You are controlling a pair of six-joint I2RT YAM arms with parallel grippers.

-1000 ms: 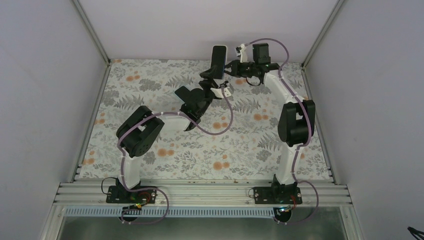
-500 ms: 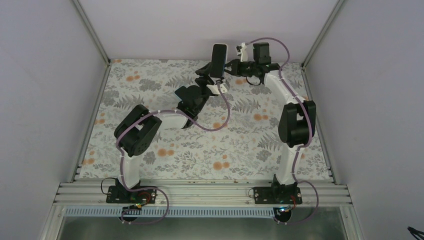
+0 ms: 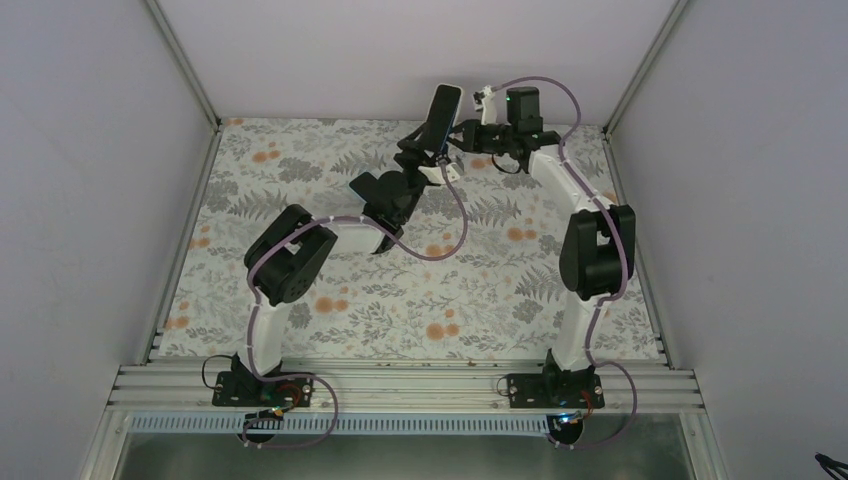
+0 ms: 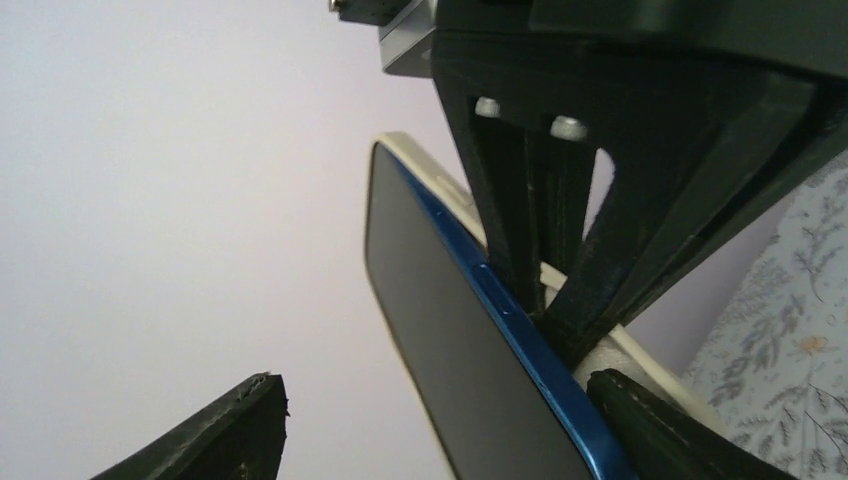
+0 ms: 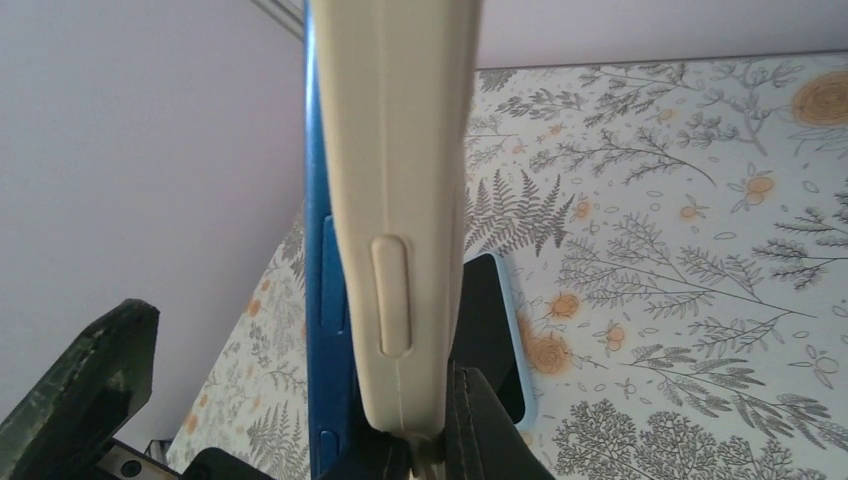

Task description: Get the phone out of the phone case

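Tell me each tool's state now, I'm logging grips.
Left tool: open, straddling the blue-edged, dark-screened phone.
Right tool: closed on the cream rubbery phone case.

We can read no words, numbers, logos or signs anywhere. The phone (image 4: 440,340) shows a blank dark screen, its cream case (image 5: 400,150) is plain, and the table cover (image 5: 700,200) bears only flowers and ferns.

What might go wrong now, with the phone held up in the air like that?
1. The right hand pinches only the edge of the case; if it slips, everything could drop to the table.
2. The left hand is open around the phone; closing off-centre might knock it loose.
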